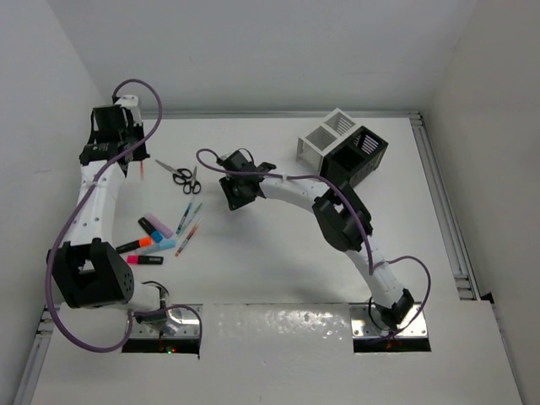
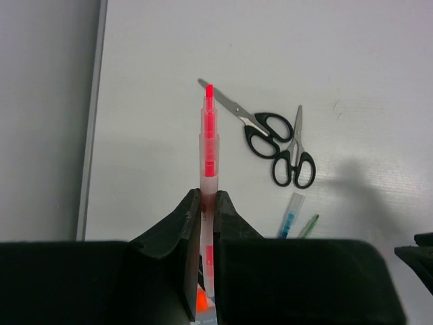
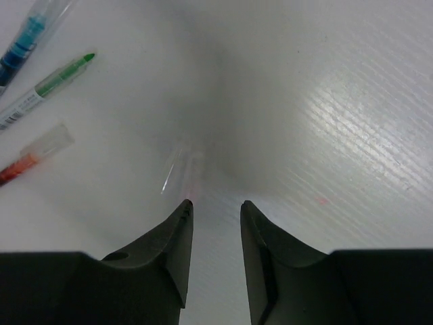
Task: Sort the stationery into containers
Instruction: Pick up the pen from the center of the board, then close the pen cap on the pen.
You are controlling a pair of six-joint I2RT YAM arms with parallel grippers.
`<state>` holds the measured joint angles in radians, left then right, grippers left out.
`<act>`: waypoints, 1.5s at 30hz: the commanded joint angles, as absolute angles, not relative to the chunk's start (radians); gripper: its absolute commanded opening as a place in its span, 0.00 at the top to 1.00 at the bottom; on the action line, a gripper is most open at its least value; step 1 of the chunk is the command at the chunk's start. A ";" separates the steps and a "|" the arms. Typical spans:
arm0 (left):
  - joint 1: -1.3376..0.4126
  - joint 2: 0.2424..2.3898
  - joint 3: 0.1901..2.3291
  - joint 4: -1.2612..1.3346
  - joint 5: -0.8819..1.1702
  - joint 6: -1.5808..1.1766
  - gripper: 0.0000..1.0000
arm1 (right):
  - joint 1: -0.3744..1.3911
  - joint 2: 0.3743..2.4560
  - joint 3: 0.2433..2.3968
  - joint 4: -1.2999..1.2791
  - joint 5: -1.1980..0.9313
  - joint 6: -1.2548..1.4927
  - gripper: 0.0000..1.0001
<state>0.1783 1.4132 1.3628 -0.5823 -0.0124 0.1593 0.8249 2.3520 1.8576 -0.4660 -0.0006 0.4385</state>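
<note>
- Red pen (image 2: 208,135) clamped in left jaws, arm stretched far-left.
- Right jaws narrowly apart, empty, low over worktop (image 3: 338,101).
- Only overhead view shows containers (image 1: 325,142).

White links (image 1: 93,202), blk joints (image 1: 342,221), purple cables (image 1: 135,82); blk L hand (image 2: 208,198), R hand (image 3: 215,205).

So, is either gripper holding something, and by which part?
The left gripper holds a red pen by its barrel, with the tip end sticking out. The right gripper is open and holds nothing.
</note>
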 commanded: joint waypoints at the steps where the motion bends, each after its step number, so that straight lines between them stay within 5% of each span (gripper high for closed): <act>1: 0.172 1.379 1.339 -0.594 -0.006 0.130 1.00 | 0.851 2.315 1.855 -0.391 0.044 0.428 0.66; 45: 0.164 1.364 1.305 -0.583 -0.020 0.127 1.00 | 0.879 2.404 1.841 -0.397 0.229 0.457 0.81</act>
